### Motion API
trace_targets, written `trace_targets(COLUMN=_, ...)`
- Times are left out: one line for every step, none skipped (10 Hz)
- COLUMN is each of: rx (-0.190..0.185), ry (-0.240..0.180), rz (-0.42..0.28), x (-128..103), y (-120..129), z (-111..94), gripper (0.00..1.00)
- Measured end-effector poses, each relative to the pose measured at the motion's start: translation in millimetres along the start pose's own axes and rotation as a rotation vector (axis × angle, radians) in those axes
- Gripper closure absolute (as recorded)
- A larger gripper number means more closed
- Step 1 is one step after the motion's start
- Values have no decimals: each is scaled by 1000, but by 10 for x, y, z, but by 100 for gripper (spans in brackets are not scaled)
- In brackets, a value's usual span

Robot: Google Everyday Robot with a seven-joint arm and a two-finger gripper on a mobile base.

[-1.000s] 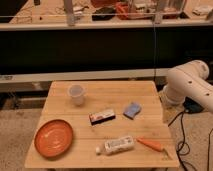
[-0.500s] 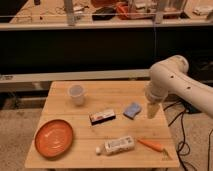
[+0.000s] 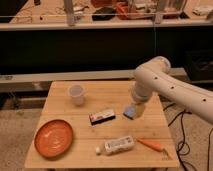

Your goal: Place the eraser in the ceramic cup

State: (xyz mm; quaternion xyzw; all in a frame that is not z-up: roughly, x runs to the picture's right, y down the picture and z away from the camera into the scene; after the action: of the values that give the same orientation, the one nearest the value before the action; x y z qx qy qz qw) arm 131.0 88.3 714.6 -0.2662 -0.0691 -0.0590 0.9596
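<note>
Six things on the wooden bench (image 3: 112,95); ceramic cup (image 3: 76,94) sits upper left on the bench top, white, upright, mouth up; eraser (image 3: 102,116) lies flat near the centre of the frame, white top face, dark side with a red patch facing the camera, long axis roughly left to right with the right end a bit higher; eraser is below and right of the cup, well apart from it, not in it; blue pad (image 3: 130,113) lies just right of the eraser, near but apart; orange plate (image 3: 53,138) at lower left of the bench, round, flat on the top; white tube (image 3: 116,145) lies on its side at lower centre, below the eraser; thin orange stick-like thing (image 3: 151,144) just right of the tube, cannot tell what it is; my hand (image 3: 136,106) is right of centre, pointing down, right over the upper right part of the blue pad; cannot tell if it touches the pad; jaws wide, holding nothing; hand is right of the eraser, not on it; my arm (image 3: 167,85), white, comes in from the right edge and bends down above the hand; dark shelf front and a rail of clutter fill the top of the frame; black cables (image 3: 181,131) on the speckled floor at lower right.
</note>
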Motion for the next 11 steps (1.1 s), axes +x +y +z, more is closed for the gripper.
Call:
trace_targets(rx=3, ry=-3, rz=-11, x=-31, y=-3, z=47, gripper=20)
trace_targets(rx=7, ry=-7, rz=-27, x=-76, y=-8, z=104, gripper=20)
trace_targets(rx=8, ry=-12, rz=-46, x=-152, y=-10, z=150, gripper=20)
trace_targets(rx=7, ry=-20, rz=-69, x=-250, y=-18, z=203, gripper=20)
trace_targets(rx=7, ry=-23, rz=-81, x=-271, y=-18, z=222, gripper=20)
trace_targets(rx=10, ry=-22, rz=-84, x=-262, y=-22, z=223, gripper=20)
trace_targets(rx=10, ry=-27, rz=-86, x=-268, y=-14, z=247, gripper=20)
trace_targets(rx=12, ry=-42, rz=-101, x=-326, y=-15, z=310, gripper=20)
trace_targets(rx=12, ry=-57, rz=-117, x=-408, y=-10, z=391, gripper=20)
trace_targets(rx=16, ry=-72, rz=-143, x=-534, y=-21, z=498, gripper=20)
trace_targets(rx=19, ry=-82, rz=-156, x=-597, y=-28, z=542, gripper=20)
